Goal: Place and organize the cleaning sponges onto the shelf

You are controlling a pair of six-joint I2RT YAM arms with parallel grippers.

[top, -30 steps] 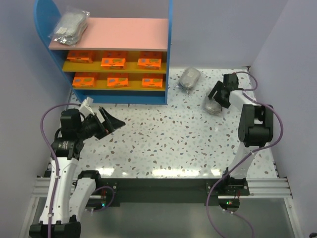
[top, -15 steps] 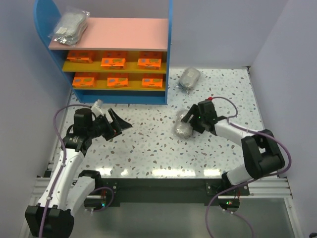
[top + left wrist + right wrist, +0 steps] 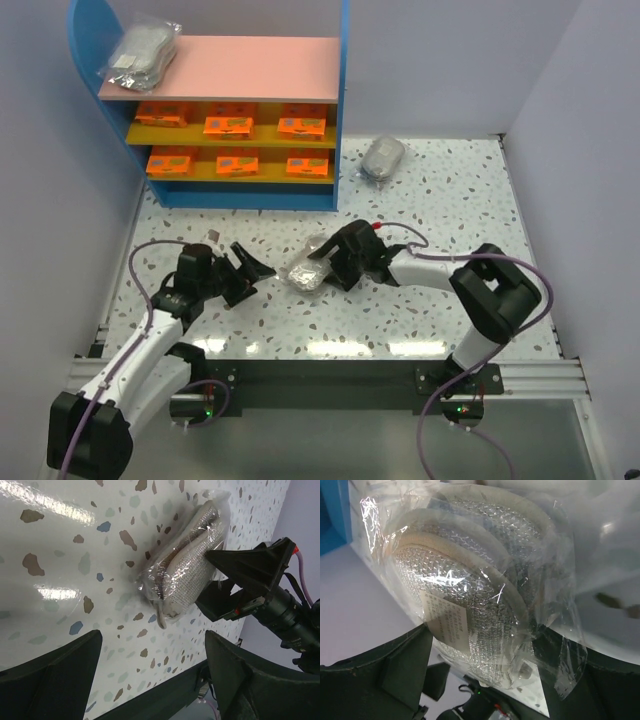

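- Left gripper (image 3: 249, 272) wide open, empty, facing bag (image 3: 303, 275) on desk (image 3: 450, 210).
- Right gripper (image 3: 326, 265) straddles bag, jaws wide; grip unclear.
- Likely handover: left should clamp the bag's near end before right lets go.

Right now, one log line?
right gripper: shut on grey sponge bundle in clear plastic bag | left gripper: open, empty

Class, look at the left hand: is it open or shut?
Open: the left hand has its fingers spread wide, nothing between them; the bagged sponge bundle lies ahead.

Bundle (image 3: 305, 275) before shelf (image 3: 250, 68) — second bundle (image 3: 140, 52) atop.
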